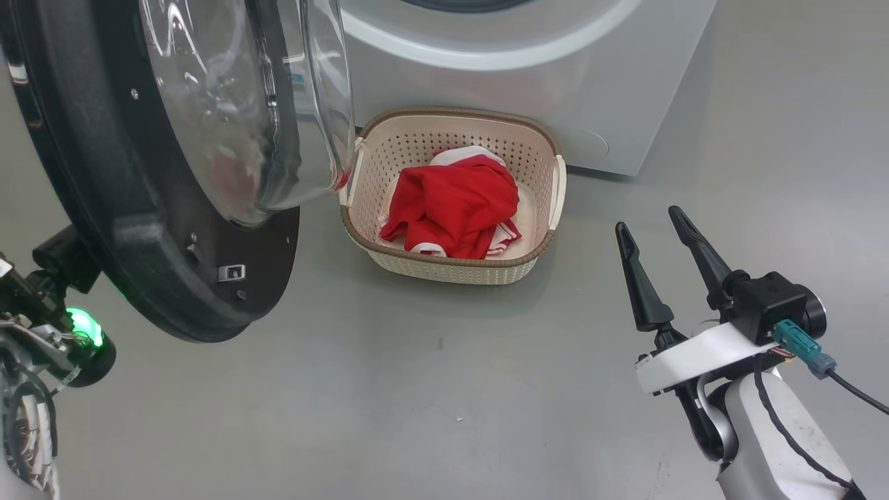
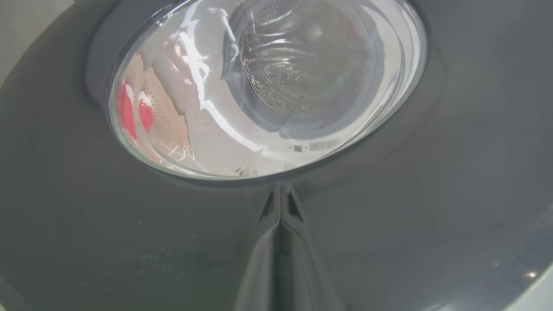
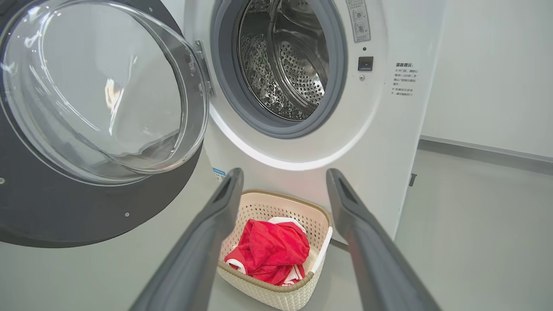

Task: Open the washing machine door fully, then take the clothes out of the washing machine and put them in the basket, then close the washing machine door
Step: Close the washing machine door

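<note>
The washing machine (image 1: 528, 69) (image 3: 380, 129) stands at the back, and its steel drum (image 3: 289, 65) looks bare inside. The washing machine door (image 1: 139, 264) (image 3: 65, 216) (image 2: 129, 237) hangs open on the left, glass bowl facing the machine. In front of the machine the cream basket (image 1: 451, 267) (image 3: 268, 293) sits on the floor with the red clothes (image 1: 455, 205) (image 3: 270, 250) bunched inside. My left gripper (image 2: 281, 216) is shut, its tips at the door's glossy outer face just below the window. My right gripper (image 1: 646, 219) (image 3: 285, 172) is open and holds nothing, to the right of the basket.
The floor (image 1: 430, 389) is smooth grey all round. My left wrist (image 1: 76, 333), with a green light, sits behind the door's lower edge. A white wall with a grey skirting (image 3: 484, 151) runs to the right of the machine.
</note>
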